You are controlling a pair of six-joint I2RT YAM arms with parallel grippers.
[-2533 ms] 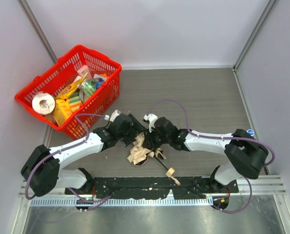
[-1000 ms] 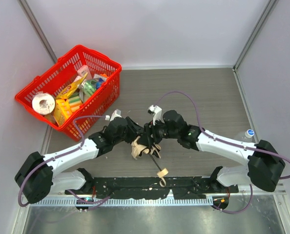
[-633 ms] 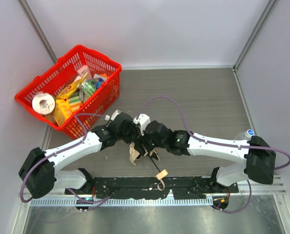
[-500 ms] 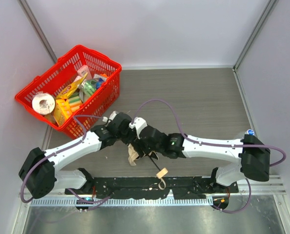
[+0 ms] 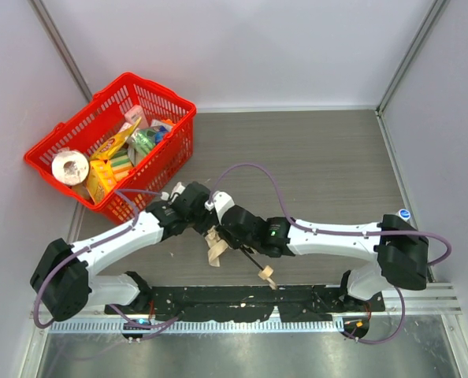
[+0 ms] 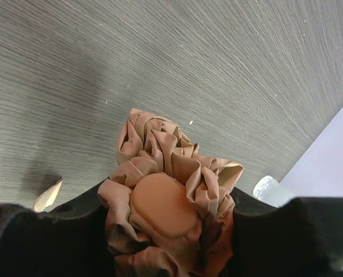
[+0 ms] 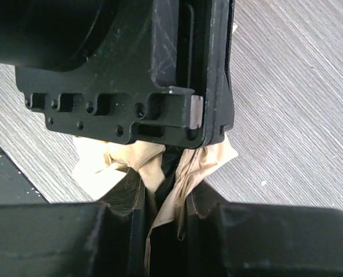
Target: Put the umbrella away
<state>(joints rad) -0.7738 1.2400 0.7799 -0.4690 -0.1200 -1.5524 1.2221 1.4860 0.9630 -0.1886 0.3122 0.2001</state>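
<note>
The beige folding umbrella (image 5: 216,246) hangs between my two grippers near the table's front centre, its black shaft and tan handle (image 5: 266,273) pointing to the front right. My left gripper (image 5: 205,223) is shut on the bunched top of the umbrella; in the left wrist view the gathered fabric and its round cap (image 6: 163,205) fill the space between the jaws. My right gripper (image 5: 228,236) is shut on the umbrella's folded fabric (image 7: 171,190), right next to the left gripper's black body (image 7: 125,69).
A red basket (image 5: 61,150) holding groceries and a paper roll stands at the back left, close to the left arm. A small clear bottle with a blue cap (image 5: 404,213) stands by the right wall. A black mat (image 5: 218,303) lies along the front edge.
The right gripper moved up a little. The right arm stretched further left, close against the left gripper. The fabric is more gathered and the handle shifted slightly.
</note>
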